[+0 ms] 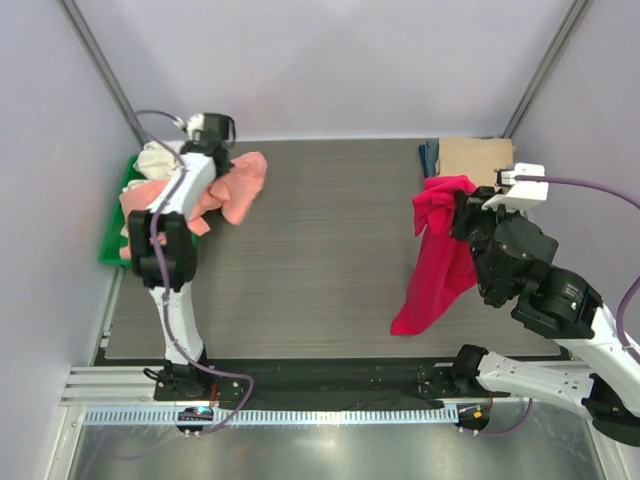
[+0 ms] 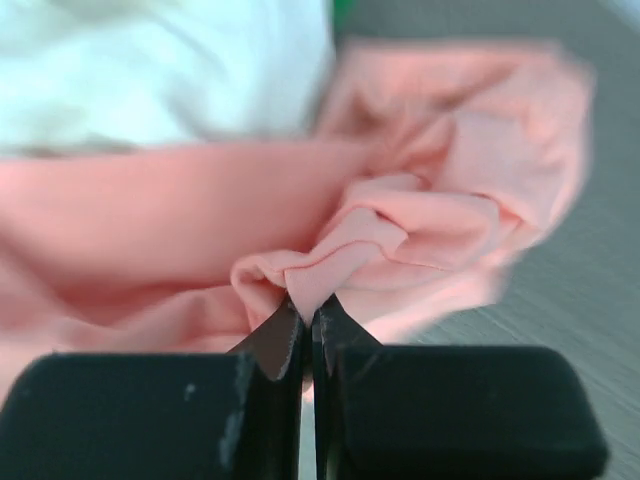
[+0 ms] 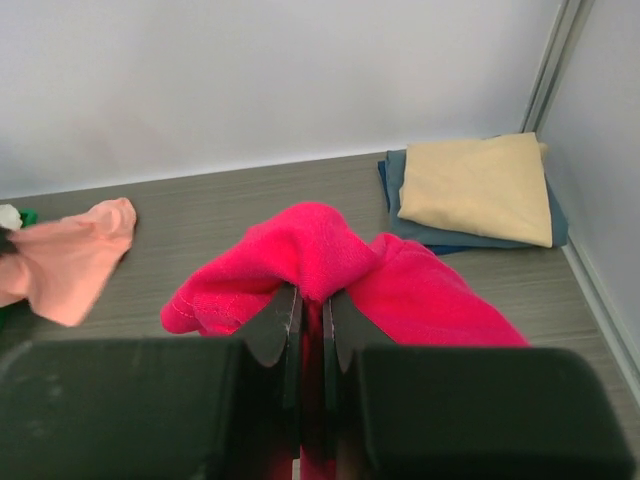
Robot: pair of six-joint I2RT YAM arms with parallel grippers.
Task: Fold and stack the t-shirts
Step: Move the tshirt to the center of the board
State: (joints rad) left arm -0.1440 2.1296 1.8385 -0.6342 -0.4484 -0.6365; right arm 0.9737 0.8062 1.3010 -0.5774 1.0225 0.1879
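A green tray (image 1: 108, 248) sits at the far left edge of the desk (image 1: 330, 240). A white shirt (image 1: 155, 158) lies bunched up on the tray, at its back end. A pink shirt (image 1: 240, 185) lies partly on the tray too, and the rest of it spills off the tray's right side onto the desk. The left hand (image 2: 308, 315) is over the right side of the tray, at the pink shirt. Its two fingers are squeezed tight together, and a small fold of the pink shirt is pinched between the tips. In the left wrist view the white shirt lies right behind the pink one

Far to the right of the tray, the right hand (image 3: 312, 300) is up above the desk. Its fingers are almost together and they pinch a bump of a red shirt (image 1: 435, 270). The red shirt hangs down from the hand in a long bunch, with its low end toward the front of the desk. I cannot tell if that end touches the desk

Farthest from the tray, in the back right corner of the desk, a tan shirt (image 1: 475, 158) lies folded flat on top of a folded blue shirt (image 1: 428, 158). The blue one peeks out on the side nearer the tray. The red shirt hangs near this pile
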